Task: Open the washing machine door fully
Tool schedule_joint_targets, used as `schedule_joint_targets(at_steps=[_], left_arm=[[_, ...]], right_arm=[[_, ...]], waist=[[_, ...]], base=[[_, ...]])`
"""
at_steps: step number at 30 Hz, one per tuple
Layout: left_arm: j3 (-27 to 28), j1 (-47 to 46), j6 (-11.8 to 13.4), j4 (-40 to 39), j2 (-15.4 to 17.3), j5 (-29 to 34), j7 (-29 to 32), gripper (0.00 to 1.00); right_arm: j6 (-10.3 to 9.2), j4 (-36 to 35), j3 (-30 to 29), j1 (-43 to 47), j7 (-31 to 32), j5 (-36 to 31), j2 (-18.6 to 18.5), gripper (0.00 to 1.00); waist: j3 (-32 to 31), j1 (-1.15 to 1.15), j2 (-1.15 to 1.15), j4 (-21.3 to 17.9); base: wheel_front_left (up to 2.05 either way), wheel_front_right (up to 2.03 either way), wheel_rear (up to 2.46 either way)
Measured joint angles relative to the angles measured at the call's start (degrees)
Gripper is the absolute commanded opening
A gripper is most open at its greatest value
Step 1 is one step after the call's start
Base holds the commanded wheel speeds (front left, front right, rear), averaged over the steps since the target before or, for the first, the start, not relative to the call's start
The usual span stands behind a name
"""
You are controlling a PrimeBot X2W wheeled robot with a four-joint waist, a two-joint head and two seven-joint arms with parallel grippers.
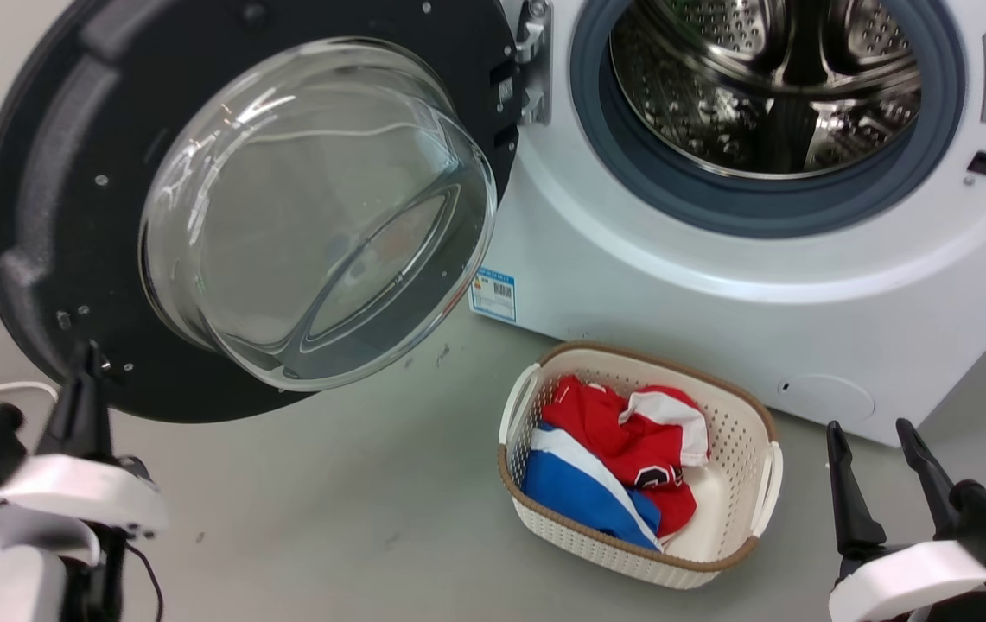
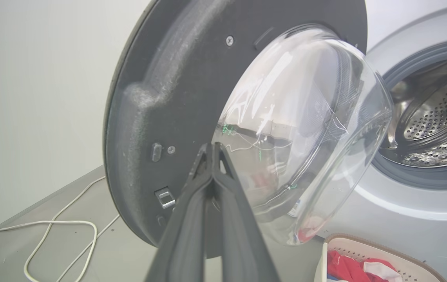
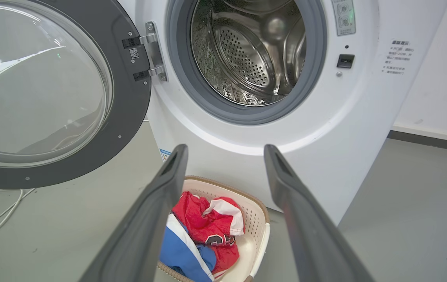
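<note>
- The washing machine door [image 1: 52, 216] is swung wide out to the left of the washing machine [image 1: 674, 285]. It hangs on its hinge [image 1: 534, 60], and the drum mouth [image 1: 769, 86] is in plain sight.
- The left tool [image 2: 212, 149] is clenched with nothing in it. Its tip is low on the inside of the door, by the edge of the glass bowl [image 2: 305, 129]. I cannot tell if it touches.
- The right tool [image 3: 225, 150] is spread wide and holds nothing. It is near the basket [image 1: 752, 432] of clothes [image 1: 631, 432], well apart from the door.
- I think the job is nearly done, with just a last small push left.
- Push on the black ring [image 2: 160, 98], not the glass, which looks round and slippery.
- Push slowly, away from the drum mouth, and stop when the hinge will go no more.
- Watch the white cord [image 2: 62, 224] on the floor [image 1: 354, 501] by the door.
</note>
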Motion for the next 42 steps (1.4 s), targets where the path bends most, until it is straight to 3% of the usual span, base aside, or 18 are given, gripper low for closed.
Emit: schedule_joint_targets(at_steps=[8, 13, 20, 21, 23, 24, 25, 32, 42], left_arm=[[-4.31, 6.88, 2.42, -9.44, -1.70, 2.27, 3.31, 0.00], [-7.35, 10.31, 3.98, -14.34, -4.54, 3.65, 4.02, 0.00], [-13.05, 11.43, 2.21, -14.78, -7.54, 5.28, 2.94, 0.00], [-13.71, 11.18, 1.78, -14.23, -7.70, 5.65, 2.63, 0.05], [-14.73, 10.34, 1.14, -13.00, -8.25, 5.97, 2.44, 0.45], [-15.17, 9.87, 0.99, -12.41, -8.64, 6.22, 2.37, 0.81], [-15.55, 9.36, 0.90, -11.90, -8.92, 6.44, 2.12, 1.00], [-16.07, 7.06, 1.18, -7.88, -10.46, 7.09, 1.22, 1.00], [-13.88, 6.98, 4.38, -5.02, -10.17, 8.81, 0.11, 1.00]], right_arm=[[0.00, 0.04, 0.71, 1.31, -0.02, 1.45, 0.03, 1.00], [0.00, 0.08, 0.88, 1.40, -0.05, 1.66, 0.07, 1.00], [0.00, -0.05, 1.81, 1.94, 0.02, 1.56, 0.09, 1.00], [0.00, -0.23, 1.77, 1.98, 0.07, 1.13, 0.09, 1.00], [0.00, -0.65, 1.70, 1.99, 0.52, 0.67, 0.10, 1.00], [0.00, -0.85, 1.76, 1.99, 0.55, 0.41, 0.08, 1.00], [0.00, -1.11, 1.77, 1.99, 0.57, 0.30, 0.08, 1.00], [0.00, -1.93, 2.46, 2.01, 1.07, 0.00, 0.08, 1.00], [0.00, -2.53, 3.24, 2.30, 1.08, 0.03, 0.08, 1.00]], waist=[[-3.22, -0.01, 0.00, 0.22], [-3.81, -0.01, 0.00, -1.20], [-4.05, 0.00, 0.00, -4.17], [-4.02, 0.00, 0.00, -4.69], [-3.96, 0.00, 0.00, -5.83], [-3.92, 0.00, 0.00, -6.45], [-3.88, 0.00, 0.00, -7.13], [-3.63, 0.00, 0.00, -12.07], [-3.67, 0.00, 0.00, -19.25]], base=[[0.00, 0.00, 0.00], [0.00, 0.00, 0.00], [0.00, 0.00, 0.00], [0.00, 0.00, 0.00], [0.00, 0.00, 0.00], [0.00, 0.00, 0.00], [0.00, 0.00, 0.00], [0.00, 0.00, 0.00], [0.00, 0.00, 0.00]])
